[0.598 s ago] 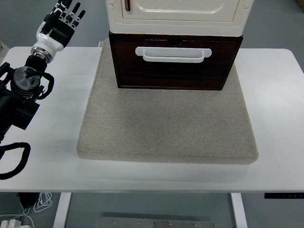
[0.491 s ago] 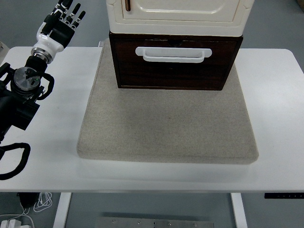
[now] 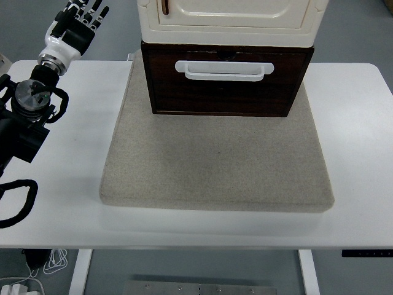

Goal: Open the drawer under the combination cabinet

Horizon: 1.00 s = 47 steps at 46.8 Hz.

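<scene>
A cream-white cabinet [image 3: 230, 18] stands at the back of a beige mat [image 3: 215, 166]. Under it sits a dark brown wooden drawer [image 3: 224, 89] with a white bar handle [image 3: 223, 70] across its front. The drawer front juts a little forward of the cabinet above. My left hand [image 3: 80, 18] is raised at the top left, well to the left of the drawer, its fingers spread and holding nothing. The left arm [image 3: 27, 110] runs down the left edge. No right arm shows.
The mat lies on a white table [image 3: 362, 135], with bare tabletop on both sides and along the near edge. Cables [image 3: 37, 264] hang below the table at the bottom left.
My left hand and arm have drawn slightly up and to the left, away from the cabinet. The drawer has not moved.
</scene>
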Motion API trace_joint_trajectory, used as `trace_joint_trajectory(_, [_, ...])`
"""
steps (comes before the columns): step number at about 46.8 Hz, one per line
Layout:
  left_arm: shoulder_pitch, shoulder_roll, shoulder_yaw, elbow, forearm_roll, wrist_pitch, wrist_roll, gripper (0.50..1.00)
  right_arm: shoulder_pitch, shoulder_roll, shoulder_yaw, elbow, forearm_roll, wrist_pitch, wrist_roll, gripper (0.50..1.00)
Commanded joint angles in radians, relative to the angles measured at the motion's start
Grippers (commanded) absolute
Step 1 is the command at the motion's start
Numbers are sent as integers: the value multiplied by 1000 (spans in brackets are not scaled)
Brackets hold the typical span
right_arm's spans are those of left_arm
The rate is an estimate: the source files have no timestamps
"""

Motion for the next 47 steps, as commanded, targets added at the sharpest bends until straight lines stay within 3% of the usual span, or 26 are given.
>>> trace_joint_trajectory(1, [0, 7, 0, 10, -1, 2, 0, 1000, 0, 0, 0, 0, 0, 0, 0, 928])
trace_joint_trajectory(30, [-9, 38, 79, 1, 26, -9, 2, 1000, 0, 0, 0, 0, 0, 0, 0, 928])
trace_joint_trajectory(42, [-21, 86, 105, -2, 108, -15, 3, 1000, 0, 0, 0, 0, 0, 0, 0, 928])
trace_joint_trajectory(47, [-10, 139, 137, -74, 129, -17, 2, 1000, 0, 0, 0, 0, 0, 0, 0, 928])
